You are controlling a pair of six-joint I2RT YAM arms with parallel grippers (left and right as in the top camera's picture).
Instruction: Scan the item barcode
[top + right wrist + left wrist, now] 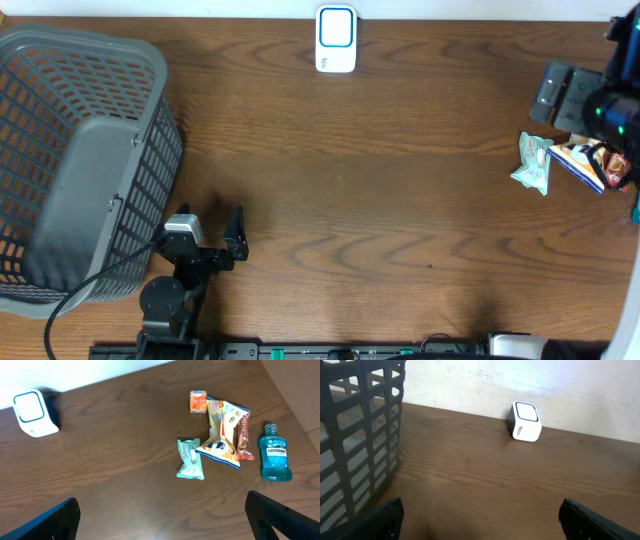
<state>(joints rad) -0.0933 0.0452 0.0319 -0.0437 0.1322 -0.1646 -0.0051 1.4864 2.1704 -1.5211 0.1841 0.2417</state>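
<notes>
Right wrist view: looking down on items clumped at the table's (125, 460) right end, snack bag (222, 435) overlapping a wrapper (243, 435), touching a green pack (190, 460), just beside a carton (198, 401); blue bottle (274, 457) near. Right gripper (165, 525) above, fingers wide apart, holding nothing. Left gripper (480, 527) equally agape beside the basket (355, 435), facing the scanner (526, 421) at the far edge.

The dark wood-grain bench (400, 200) carries a grey slatted basket (150, 170) at its left end and a white, blue-ringed scanner (336, 38) at the middle of its far edge. Toward the right end lies a cluster: a mint-green packet (190, 459), a yellow snack bag (222, 435) touching a reddish wrapper (243, 440), a small orange carton (198, 401), and a blue mouthwash bottle (275, 457) lying flat just beside them.
</notes>
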